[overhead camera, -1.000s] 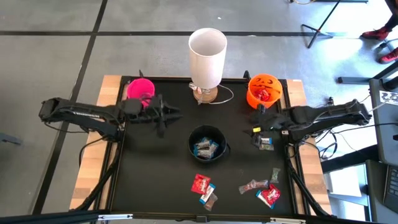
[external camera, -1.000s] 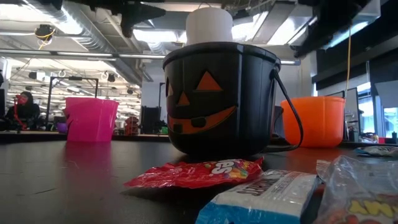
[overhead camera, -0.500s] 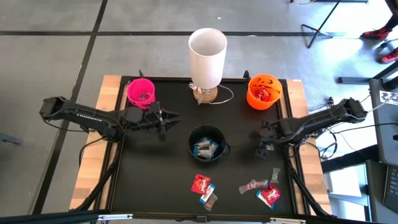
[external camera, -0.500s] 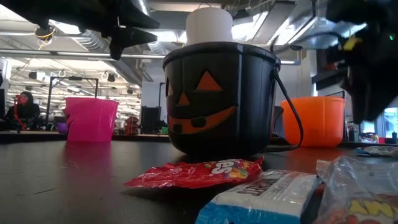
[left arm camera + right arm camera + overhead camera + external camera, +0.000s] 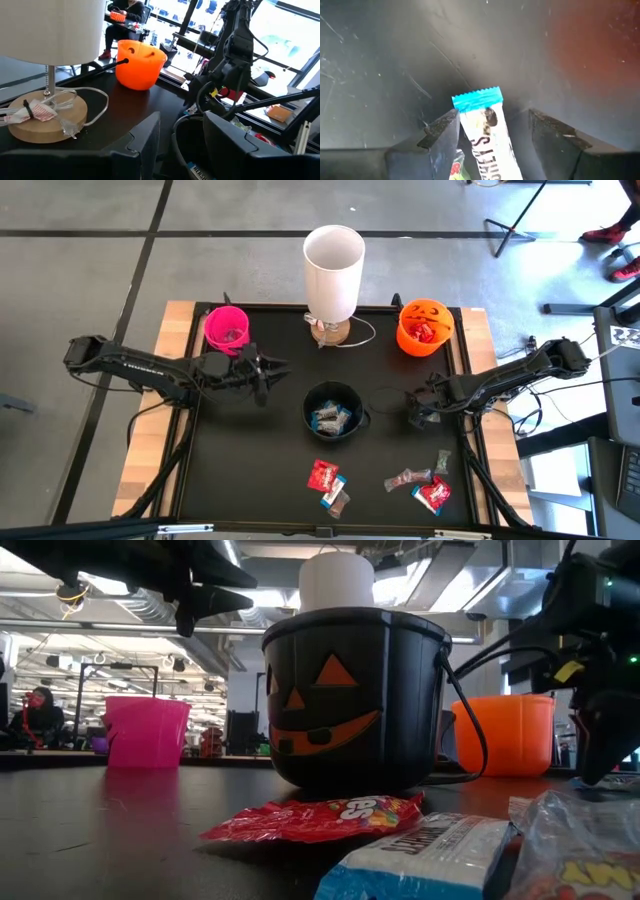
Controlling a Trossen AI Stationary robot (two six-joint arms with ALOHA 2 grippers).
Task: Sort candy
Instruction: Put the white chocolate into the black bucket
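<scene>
The right gripper is open around a blue-and-white wrapped mini bar beside the black pumpkin bucket; the left gripper, half-open and empty, is hovering near the pink plastic cup.

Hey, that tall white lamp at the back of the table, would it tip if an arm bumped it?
Probably, if struck high. The white lamp carries a tall shade over a thin stem and small wooden base, so it looks top-heavy. Its loose cord might snag.
</scene>
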